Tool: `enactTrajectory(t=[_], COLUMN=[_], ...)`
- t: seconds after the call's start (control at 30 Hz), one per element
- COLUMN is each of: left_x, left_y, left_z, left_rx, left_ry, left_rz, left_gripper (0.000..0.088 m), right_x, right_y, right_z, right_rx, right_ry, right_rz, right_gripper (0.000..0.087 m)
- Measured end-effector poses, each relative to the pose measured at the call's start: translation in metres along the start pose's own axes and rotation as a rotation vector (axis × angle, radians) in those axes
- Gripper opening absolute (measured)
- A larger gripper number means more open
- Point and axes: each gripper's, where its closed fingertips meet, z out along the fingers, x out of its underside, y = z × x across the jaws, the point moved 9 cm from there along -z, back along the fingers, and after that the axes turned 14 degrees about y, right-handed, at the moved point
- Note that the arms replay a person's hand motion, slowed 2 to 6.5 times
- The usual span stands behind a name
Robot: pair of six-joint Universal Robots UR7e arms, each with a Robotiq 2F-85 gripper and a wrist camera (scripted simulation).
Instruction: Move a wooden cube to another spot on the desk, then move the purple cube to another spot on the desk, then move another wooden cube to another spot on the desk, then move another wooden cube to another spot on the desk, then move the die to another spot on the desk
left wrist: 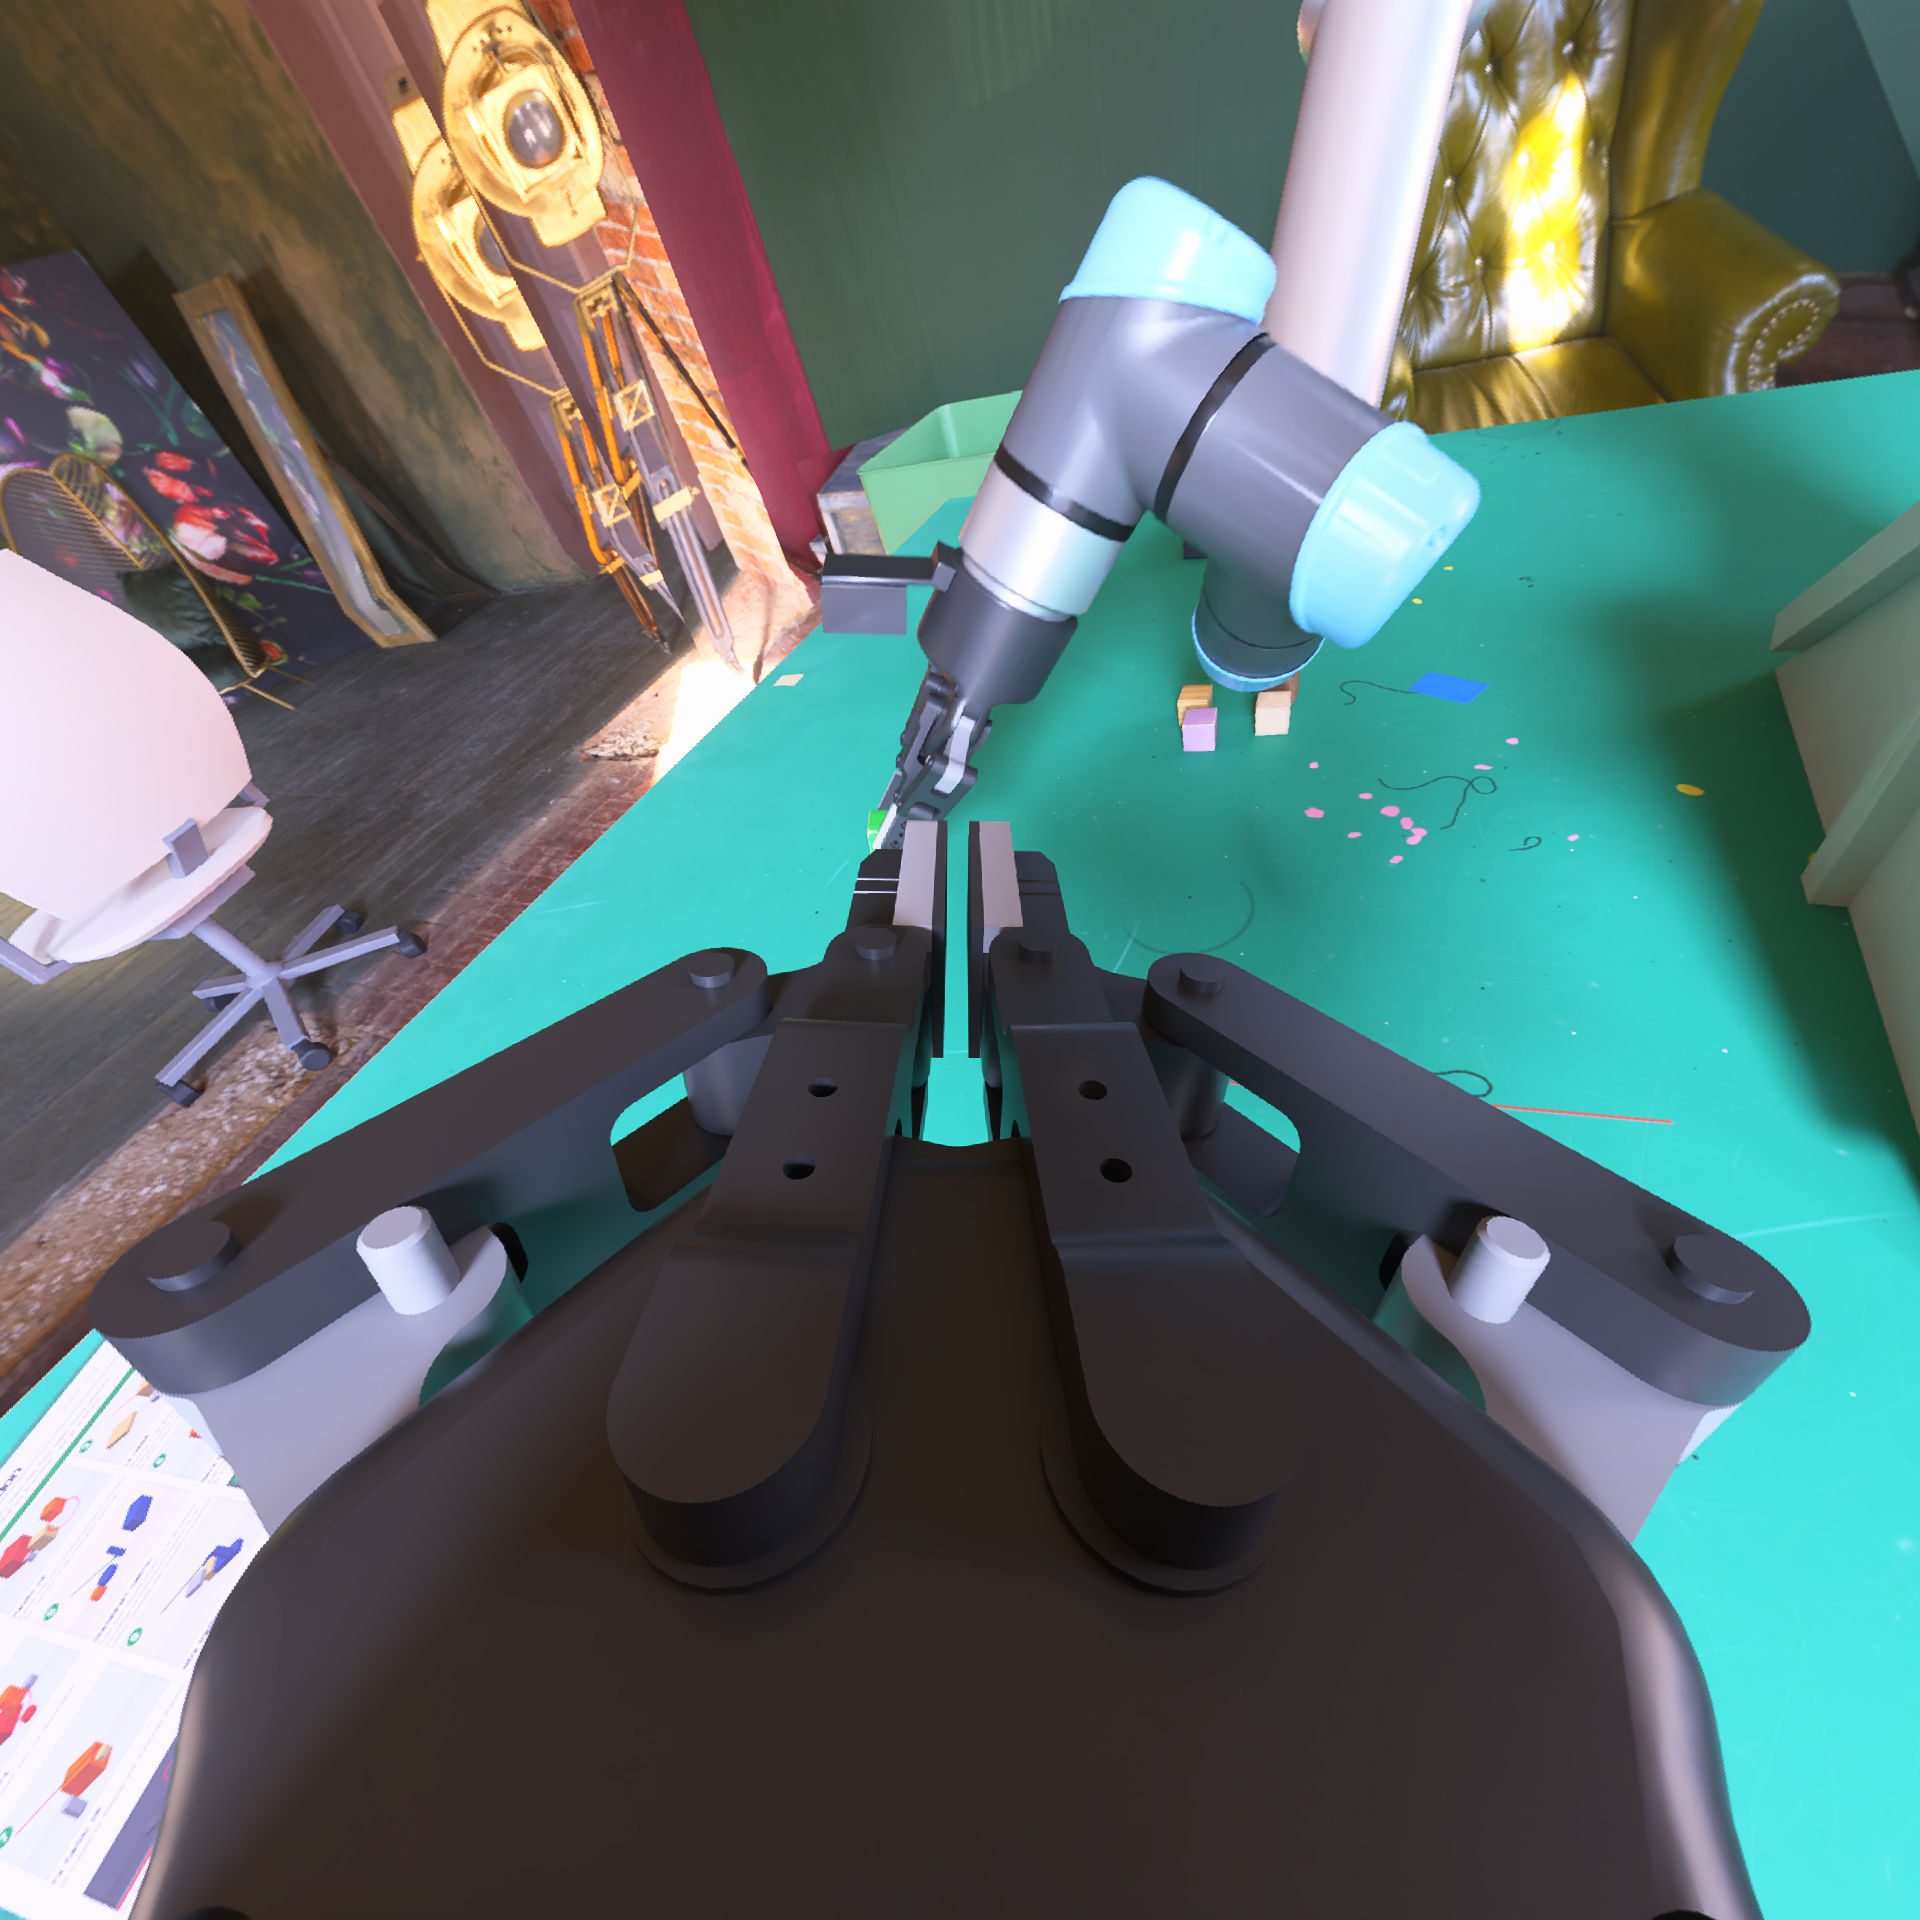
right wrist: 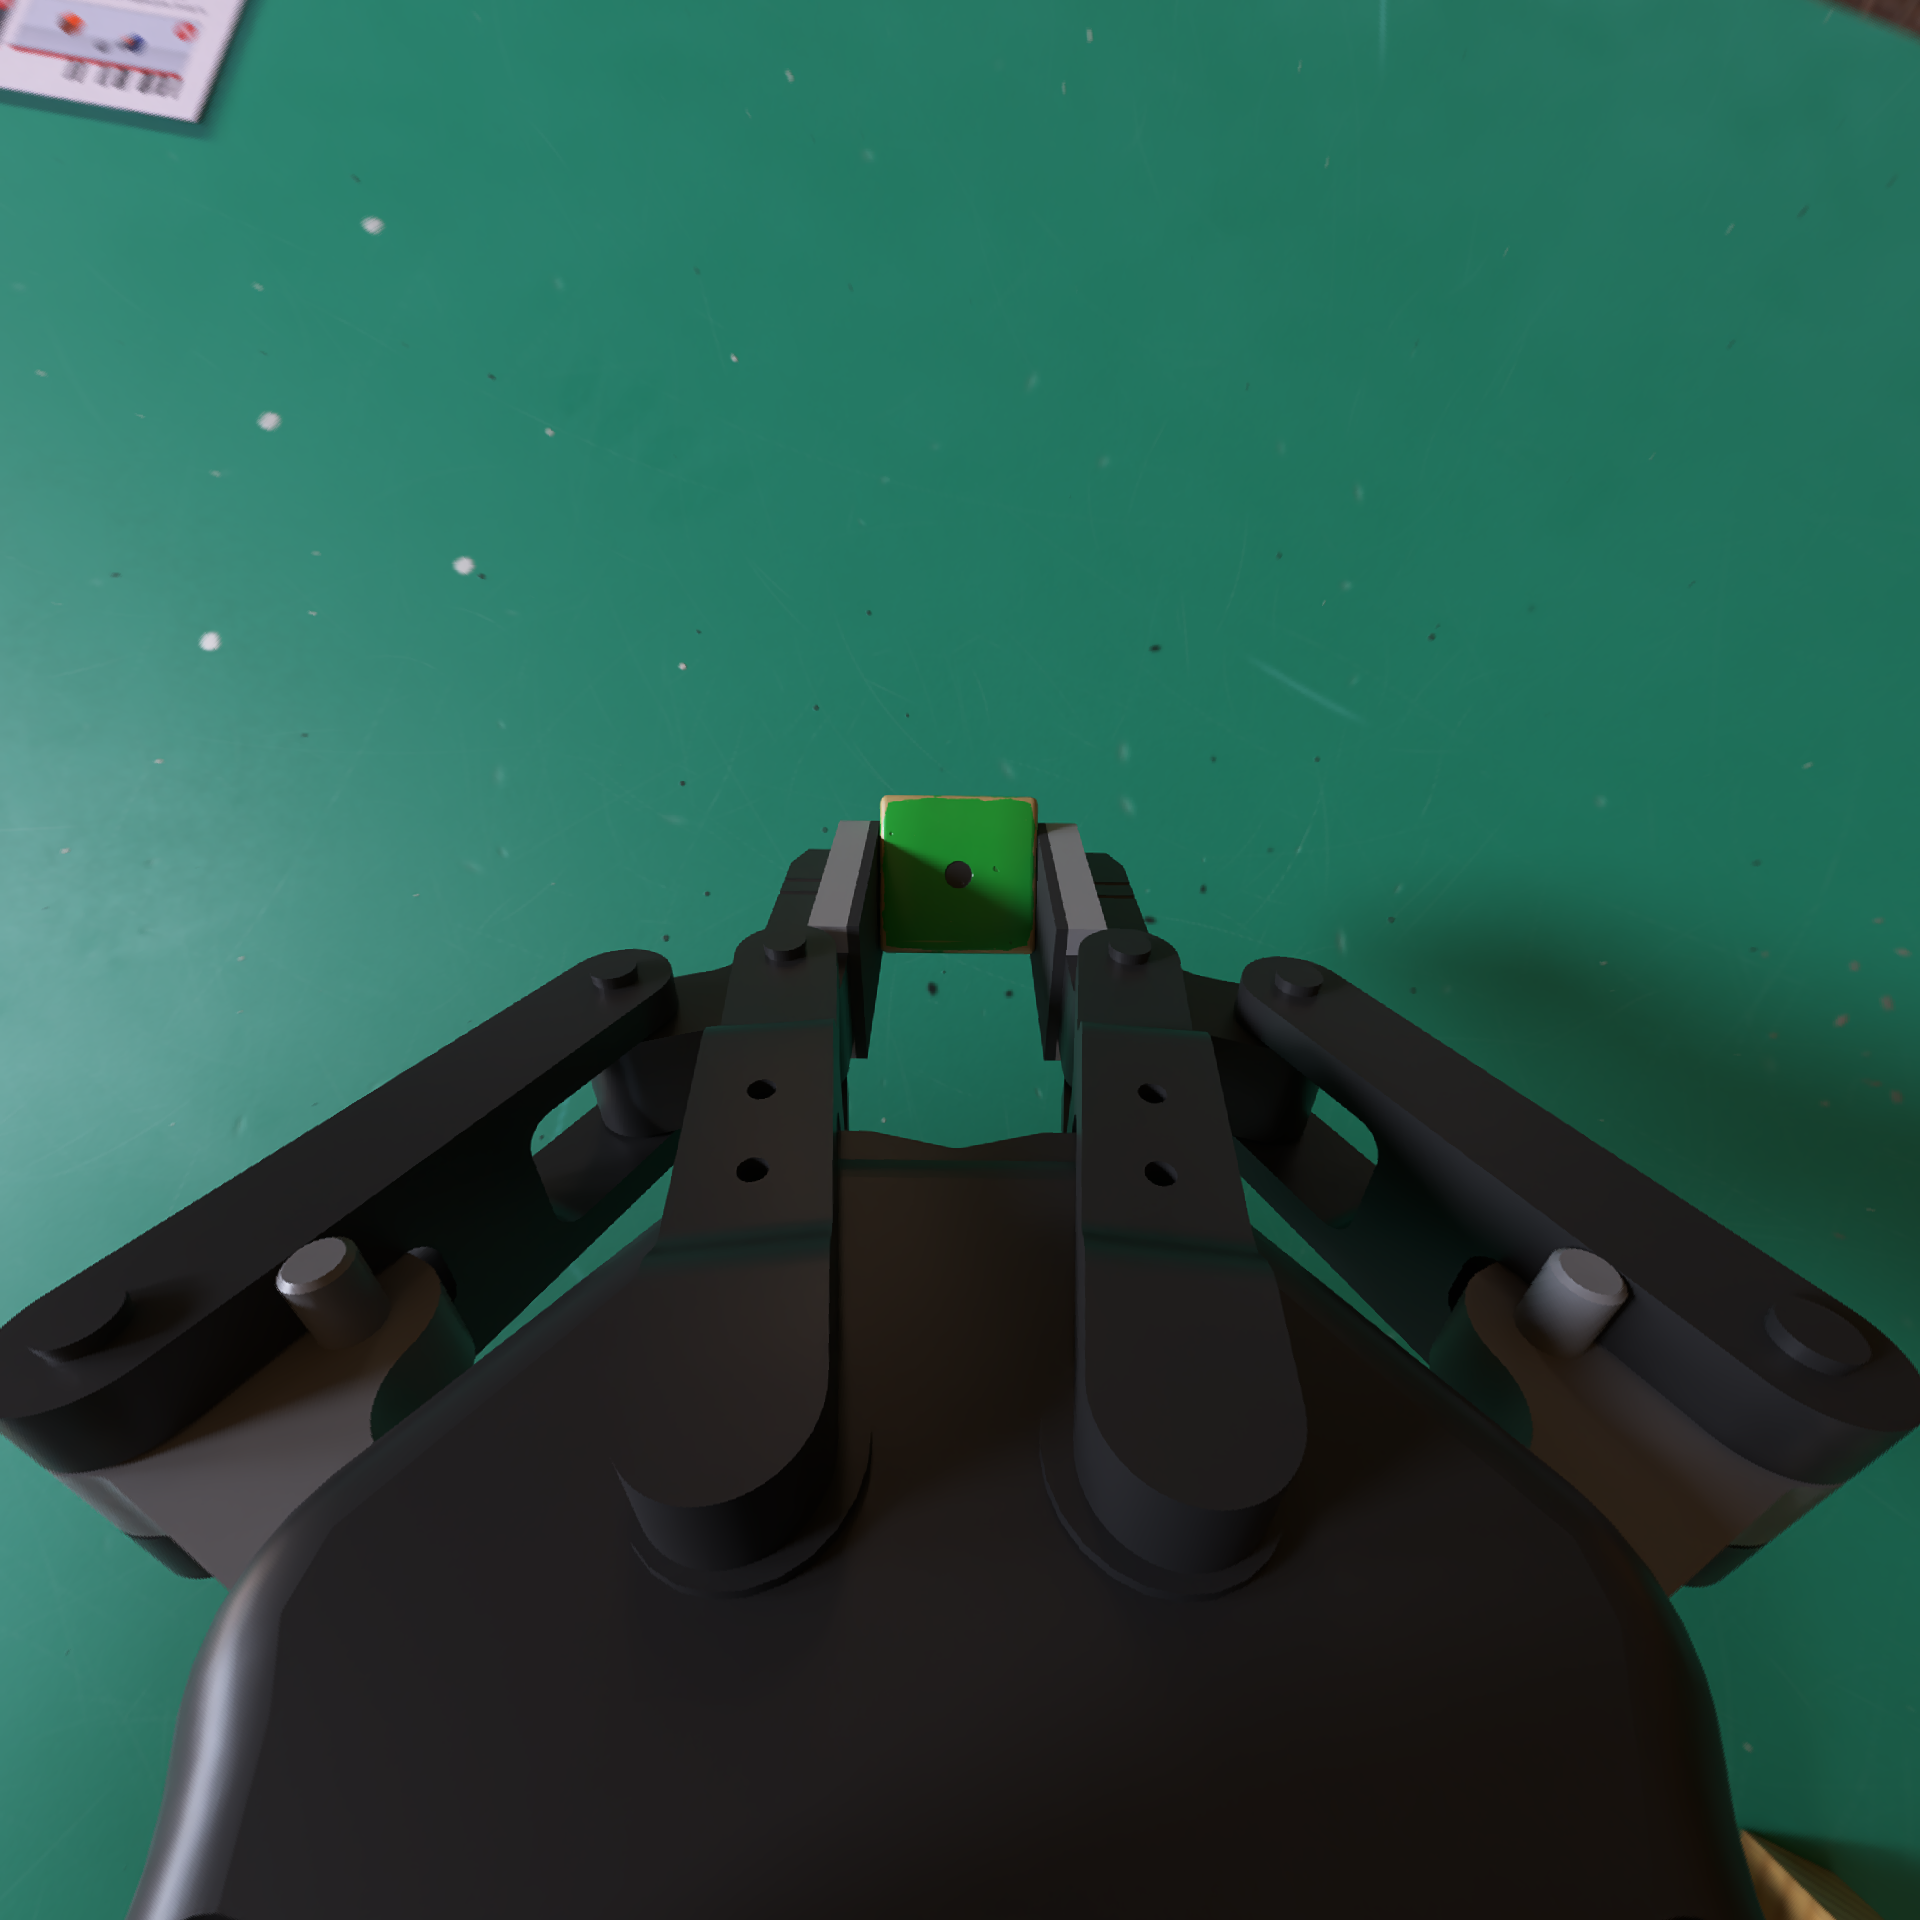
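In the left wrist view, the small green die (left wrist: 876, 828) was mostly hidden behind the right gripper (left wrist: 928, 795); a third, dark brown wooden cube (left wrist: 1291, 683) sat largely concealed behind the arm's blue-capped joint (left wrist: 1252, 649).

Green desk (left wrist: 1351, 1039), scuffed, pink paint flecks. Purple cube (left wrist: 1198, 728) on it; wooden cube (left wrist: 1272, 713) just beside, 2nd wooden cube (left wrist: 1194, 698) touching behind. Blue patch (left wrist: 1448, 687) near. Printed sheet (left wrist: 94, 1621) well apart, at desk edge.

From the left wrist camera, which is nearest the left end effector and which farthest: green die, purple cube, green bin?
1. Green die: just beyond the left end effector tips, in the right end effector.
2. Purple cube: farther, to the right, beside wooden cubes.
3. Green bin: farthest, at the desk's far edge.
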Motion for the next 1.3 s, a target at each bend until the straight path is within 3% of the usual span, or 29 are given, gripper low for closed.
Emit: enactTrajectory(t=[0.37,0.8,1.07,1.3], left_x=[0.000,0.000,-0.002,-0.003], left_y=[0.000,0.000,-0.001,-0.002], left_z=[0.001,0.005,0.008,0.012], left_rx=[0.000,0.000,0.005,0.009], left_ry=[0.001,0.015,0.021,0.025], left_rz=[-0.006,-0.005,-0.004,-0.004], left_gripper=[0.0036,0.0036,0.0036,0.0036], right_x=[0.015,0.062,0.098,0.132], right_y=[0.010,0.005,-0.014,-0.035], right_z=[-0.078,-0.163,-0.198,-0.211], right_rx=[0.032,0.089,0.150,0.166], right_ry=[-0.151,-0.262,-0.274,-0.248], right_rz=[-0.083,-0.099,-0.054,0.027], right_gripper=[0.0253,0.0253,0.0253,0.0253])
